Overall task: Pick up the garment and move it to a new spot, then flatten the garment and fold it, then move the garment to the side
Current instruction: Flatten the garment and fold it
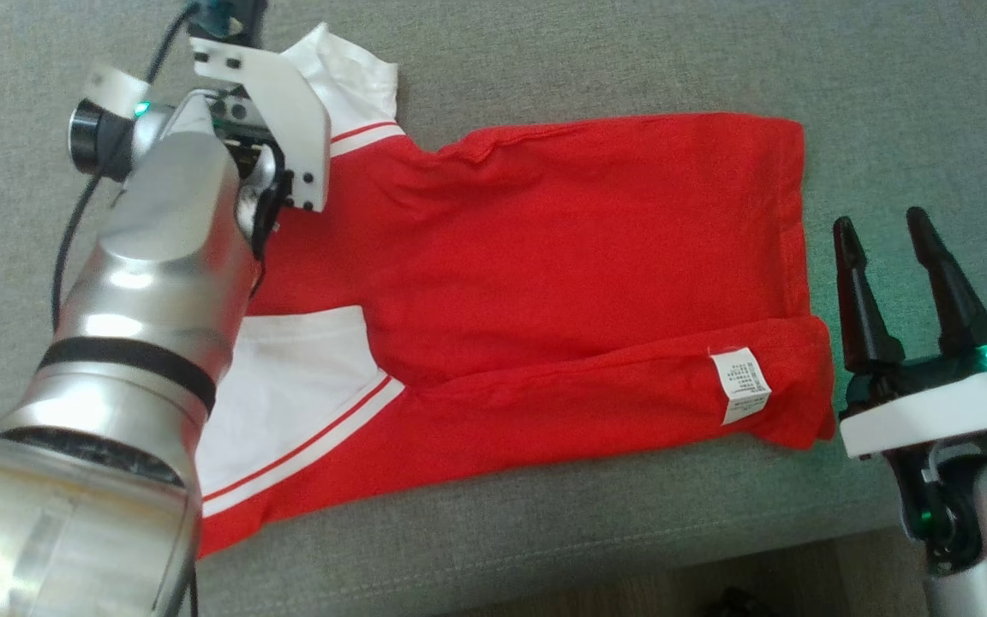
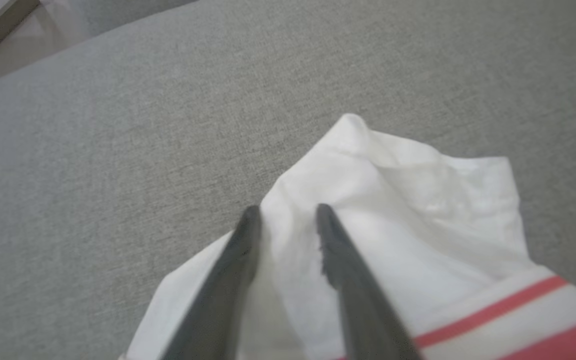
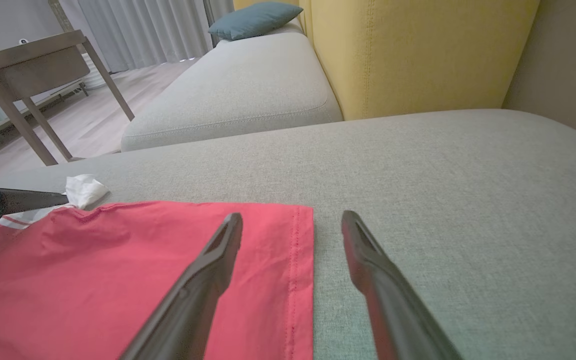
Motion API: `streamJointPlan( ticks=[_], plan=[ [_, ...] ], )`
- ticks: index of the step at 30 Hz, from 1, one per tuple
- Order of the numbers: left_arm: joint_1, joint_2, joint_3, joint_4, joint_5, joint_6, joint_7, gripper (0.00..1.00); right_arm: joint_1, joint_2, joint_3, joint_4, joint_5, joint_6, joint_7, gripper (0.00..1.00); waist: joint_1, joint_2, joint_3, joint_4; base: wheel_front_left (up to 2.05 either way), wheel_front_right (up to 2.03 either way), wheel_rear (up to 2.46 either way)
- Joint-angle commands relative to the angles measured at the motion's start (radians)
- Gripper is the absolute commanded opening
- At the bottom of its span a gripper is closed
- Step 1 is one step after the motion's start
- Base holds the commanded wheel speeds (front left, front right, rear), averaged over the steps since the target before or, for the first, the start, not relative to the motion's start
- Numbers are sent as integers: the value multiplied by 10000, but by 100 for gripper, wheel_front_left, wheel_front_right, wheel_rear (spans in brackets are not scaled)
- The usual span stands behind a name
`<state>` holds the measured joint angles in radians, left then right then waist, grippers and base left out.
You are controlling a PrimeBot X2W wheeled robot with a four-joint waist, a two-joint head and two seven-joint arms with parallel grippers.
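Garment (image 1: 545, 257), red w/ white sleeves, is lying flat on the grey sofa seat (image 1: 631, 51), sleeve end toward my left and hem (image 3: 299, 280) toward my right. Its care label (image 1: 740, 386) is facing up near the lower right corner. Left jaws are sitting at the far white sleeve (image 2: 418, 225). Their fingers (image 2: 240, 255) are standing part-spread w/ a ridge of white cloth btwn them, and I can't tell if they're actually gripping it. Right jaws are hanging spread wide just beside the hem. In the right wrist view one finger (image 3: 208, 285) is showing over the red cloth, the other over bare seat. Yellow backrest (image 3: 418, 55) is standing behind the seat.
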<state>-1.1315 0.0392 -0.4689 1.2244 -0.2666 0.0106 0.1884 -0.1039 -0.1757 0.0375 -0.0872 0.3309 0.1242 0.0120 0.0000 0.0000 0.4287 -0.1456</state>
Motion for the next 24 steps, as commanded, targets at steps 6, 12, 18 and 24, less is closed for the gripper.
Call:
streamJointPlan(
  ticks=[6,12,18,24],
  plan=[
    [369,205,-208,203,275,387,-865,0,-363,-430,184,37,218,65,194,100,0,0,-30,17,0,0,0],
    [312,178,-101,120,44,408,-2044,0,-1350,-1075,167,1219,505,65,311,100,0,0,31,277,0,0,0],
    [222,130,-131,-54,-197,355,-2931,0,-2903,-1698,807,2988,1087,65,373,100,0,0,238,664,0,0,0],
    [330,114,-455,-458,-592,209,-3394,0,-4144,-2227,1912,4667,1626,65,708,100,0,0,400,961,0,0,0]
  ],
)
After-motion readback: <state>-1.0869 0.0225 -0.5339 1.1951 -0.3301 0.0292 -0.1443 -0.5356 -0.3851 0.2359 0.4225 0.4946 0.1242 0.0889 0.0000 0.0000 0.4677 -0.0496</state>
